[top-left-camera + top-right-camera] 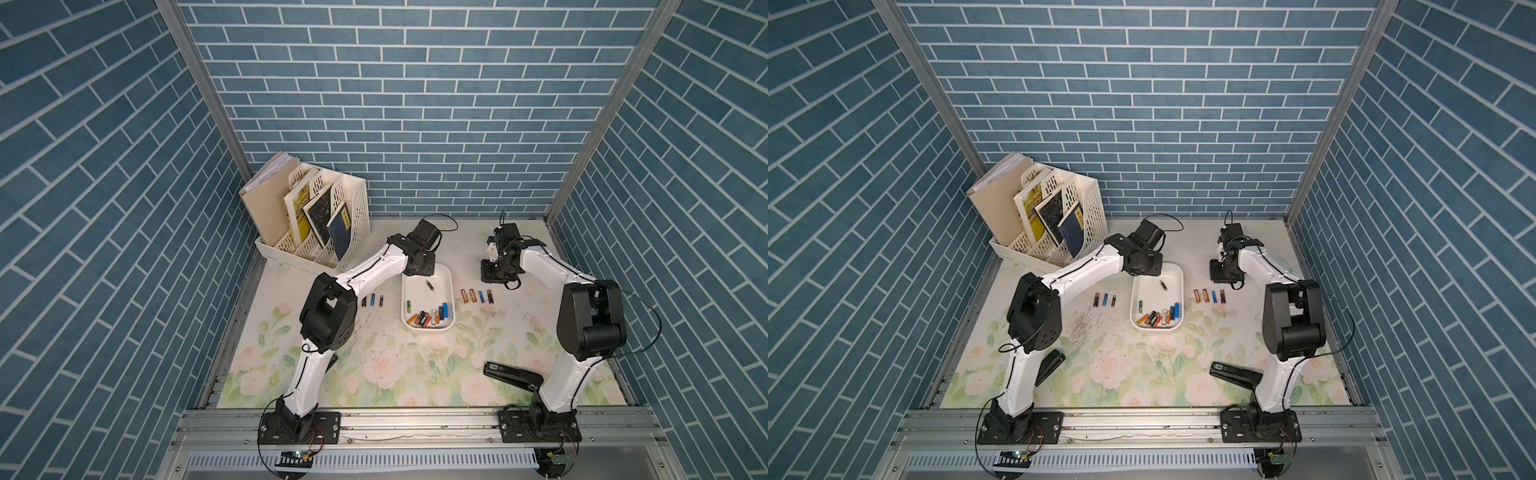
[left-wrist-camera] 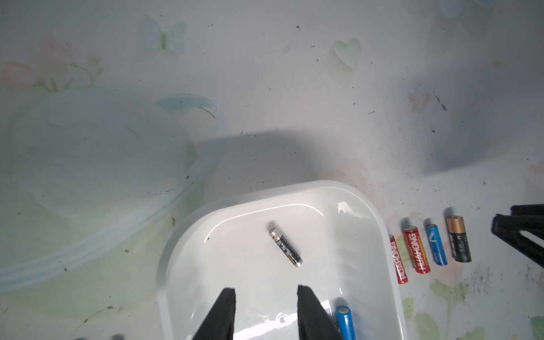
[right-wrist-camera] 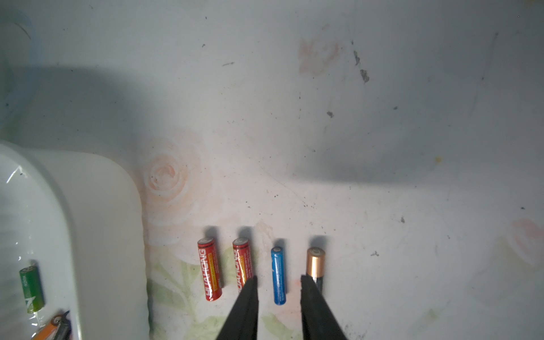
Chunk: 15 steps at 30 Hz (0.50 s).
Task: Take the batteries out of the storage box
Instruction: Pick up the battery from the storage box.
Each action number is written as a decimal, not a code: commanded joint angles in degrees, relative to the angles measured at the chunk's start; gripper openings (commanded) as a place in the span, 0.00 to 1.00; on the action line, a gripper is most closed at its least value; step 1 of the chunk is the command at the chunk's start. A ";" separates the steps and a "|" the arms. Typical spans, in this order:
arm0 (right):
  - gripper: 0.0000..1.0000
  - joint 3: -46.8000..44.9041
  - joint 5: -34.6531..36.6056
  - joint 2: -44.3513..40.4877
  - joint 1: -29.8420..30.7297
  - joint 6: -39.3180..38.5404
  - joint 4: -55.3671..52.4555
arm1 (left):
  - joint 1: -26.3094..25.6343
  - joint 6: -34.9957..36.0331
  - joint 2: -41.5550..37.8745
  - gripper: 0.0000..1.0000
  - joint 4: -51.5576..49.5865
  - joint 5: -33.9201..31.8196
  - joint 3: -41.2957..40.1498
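Left arm lining up its next grab from the box

Top view: the batteries (image 1: 428,316) are piled at the box (image 1: 452,291) end farthest from the left end effector (image 1: 419,271). Left wrist: jaws spread and empty, lone black battery (image 2: 285,247) just ahead. I'd square up across it and go low. Right wrist: right end effector (image 3: 279,277) is spread, with a blue battery (image 3: 278,265) lying loose between its tips on the desk (image 3: 382,147).

I see blue brick walls (image 1: 415,104) on three sides. Floral table (image 1: 374,374), scuffed; file rack (image 1: 356,216) in far-left corner.
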 commanded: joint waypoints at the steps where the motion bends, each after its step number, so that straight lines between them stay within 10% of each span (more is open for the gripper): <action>1: 0.29 -0.75 -0.71 -1.78 0.27 0.17 -0.77 | -1.06 -0.62 2.91 0.42 -1.52 -1.45 2.52; 15: 0.29 -1.07 -1.16 -1.09 0.22 -0.08 -0.29 | -2.24 -0.57 11.38 0.43 -2.92 -2.41 7.75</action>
